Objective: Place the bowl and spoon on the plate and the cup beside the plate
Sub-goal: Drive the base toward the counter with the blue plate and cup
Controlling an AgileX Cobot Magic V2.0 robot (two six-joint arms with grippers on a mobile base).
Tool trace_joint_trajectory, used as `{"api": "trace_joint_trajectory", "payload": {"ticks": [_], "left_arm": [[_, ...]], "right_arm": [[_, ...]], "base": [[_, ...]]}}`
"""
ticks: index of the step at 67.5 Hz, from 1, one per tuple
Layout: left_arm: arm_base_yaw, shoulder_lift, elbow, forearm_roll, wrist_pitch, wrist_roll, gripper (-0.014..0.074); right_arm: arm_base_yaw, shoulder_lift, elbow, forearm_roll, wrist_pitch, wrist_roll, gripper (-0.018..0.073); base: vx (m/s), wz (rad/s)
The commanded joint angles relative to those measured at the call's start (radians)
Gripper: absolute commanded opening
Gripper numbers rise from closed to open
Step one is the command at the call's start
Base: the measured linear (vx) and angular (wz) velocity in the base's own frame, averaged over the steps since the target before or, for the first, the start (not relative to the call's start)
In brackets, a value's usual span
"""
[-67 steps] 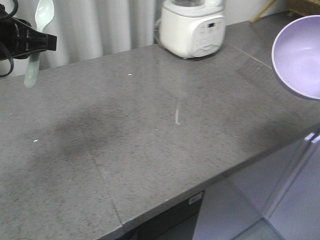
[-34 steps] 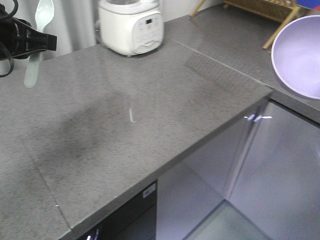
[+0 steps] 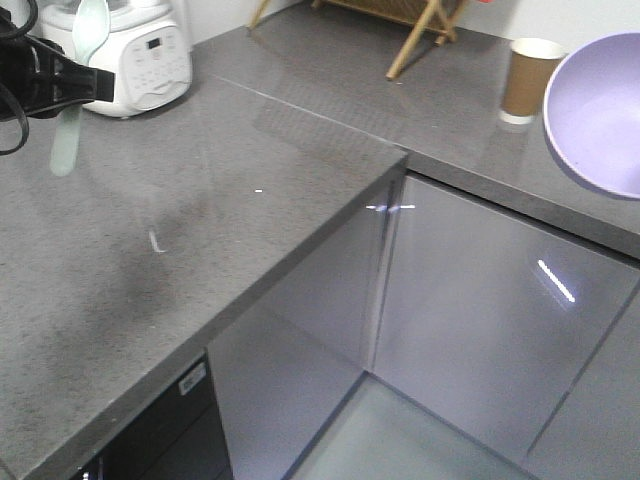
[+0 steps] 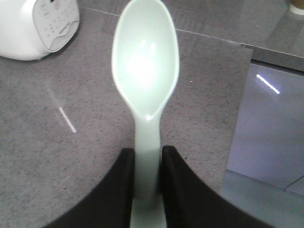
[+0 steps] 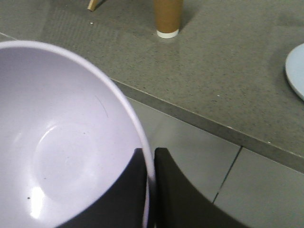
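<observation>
Bowl (image 5: 61,142): lavender, held in the air at the right edge of the front view. Its rim is pinched between the closed fingers of the right hand (image 5: 149,164), above the grey cabinet doors (image 3: 470,300).

Spoon (image 4: 145,71): mint green, upper left of the front view. Its handle is clamped between the two black fingers of the left hand (image 4: 148,159), scoop end up, above the grey speckled surface (image 3: 150,250).

Cup (image 3: 530,80): upright on the surface, upper right of the front view, well apart from the spoon.

Plate (image 5: 297,71): only a pale blue edge shows at the right margin of the right wrist view, on the surface and apart from the cup.

White appliance (image 3: 140,55) stands at upper left. Wooden stand legs (image 3: 410,40) are at top centre.
</observation>
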Motion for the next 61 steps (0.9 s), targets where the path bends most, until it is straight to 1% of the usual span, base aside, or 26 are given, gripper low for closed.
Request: {"api": "trace_joint_trajectory", "payload": {"ticks": [1, 61], "left_arm": [[-0.006, -0.026, -0.027, -0.012, -0.062, -0.002, -0.0006], [-0.006, -0.026, -0.027, -0.012, -0.062, -0.002, -0.0006]], "right_arm": [[-0.007, -0.022, -0.028, -0.006, -0.069, -0.008, -0.0003], [-0.007, -0.022, -0.028, -0.006, -0.069, -0.008, -0.0003]], "base": [[-0.05, -0.39], [-0.06, -0.43]]}}
